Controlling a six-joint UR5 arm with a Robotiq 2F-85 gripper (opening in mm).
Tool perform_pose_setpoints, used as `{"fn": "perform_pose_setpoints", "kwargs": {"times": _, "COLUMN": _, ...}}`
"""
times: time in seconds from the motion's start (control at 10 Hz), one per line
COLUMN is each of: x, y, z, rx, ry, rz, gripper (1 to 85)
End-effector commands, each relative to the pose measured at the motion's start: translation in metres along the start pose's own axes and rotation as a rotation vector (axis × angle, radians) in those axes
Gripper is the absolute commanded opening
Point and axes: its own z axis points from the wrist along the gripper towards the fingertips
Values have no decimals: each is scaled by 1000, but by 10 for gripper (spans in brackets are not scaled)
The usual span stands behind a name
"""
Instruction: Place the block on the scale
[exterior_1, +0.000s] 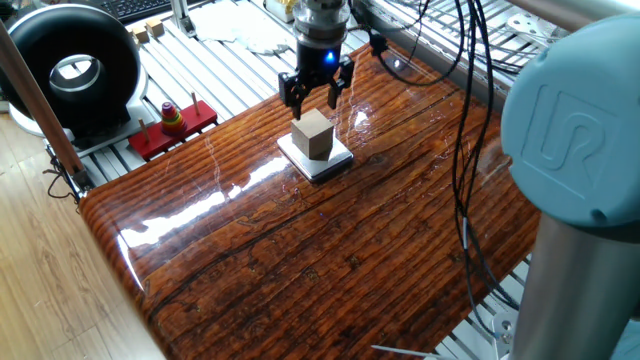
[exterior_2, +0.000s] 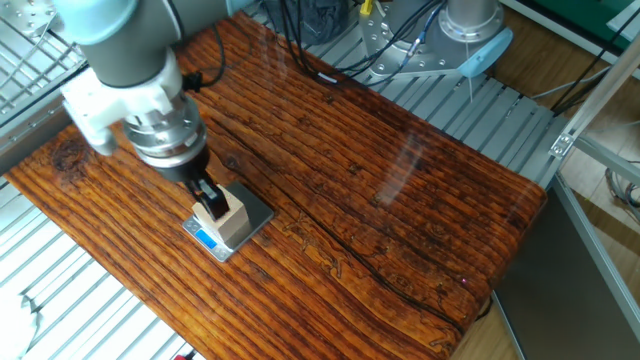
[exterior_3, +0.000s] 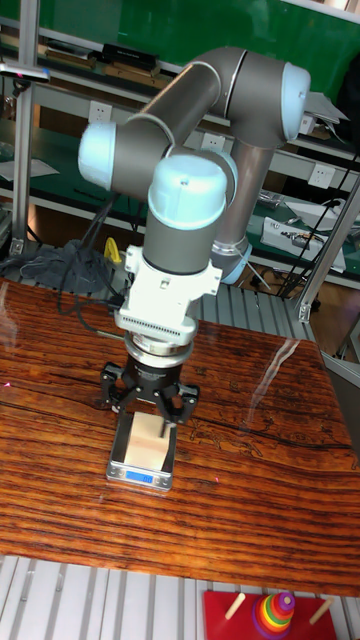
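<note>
Nearest in one fixed view, the arm's big grey-blue joint housing blocked the right side, and dangling black cables crossed the far tabletop. The table (exterior_1: 300, 250) was a glossy, dark-grained wooden slab with bright glare streaks. On it lay the scale (exterior_1: 316, 157), a thin, flat silver square; its blue display strip (exterior_2: 207, 238) showed only in the other fixed view and the tall one. The block (exterior_1: 313, 135), a plain pale wooden cube with crisp edges, sat squarely on the scale's plate, upright.

In the other fixed view a dark finger overlapped the block's top edge, so contact there was hard to judge. Above the block, the gripper (exterior_1: 316, 93) hung straight down from a vertical wrist, fingers spread wide and holding nothing, a blue light glowing on its body. Farther off, beyond the table's left edge, stood a red base with coloured stacking rings (exterior_1: 172, 117) and a black ring-shaped device (exterior_1: 70, 65), partly cropped.
</note>
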Motion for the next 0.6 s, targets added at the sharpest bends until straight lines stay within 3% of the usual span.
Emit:
{"fn": "perform_pose_setpoints", "kwargs": {"times": 0.0, "x": -9, "y": -20, "z": -30, "rx": 12, "ry": 59, "rz": -2, "gripper": 310}}
{"fn": "perform_pose_setpoints", "kwargs": {"times": 0.1, "x": -12, "y": -30, "z": -33, "rx": 45, "ry": 71, "rz": 5, "gripper": 17}}
{"fn": "perform_pose_setpoints", "kwargs": {"times": 0.5, "x": -23, "y": -18, "z": -30, "rx": 17, "ry": 83, "rz": 7, "gripper": 10}}
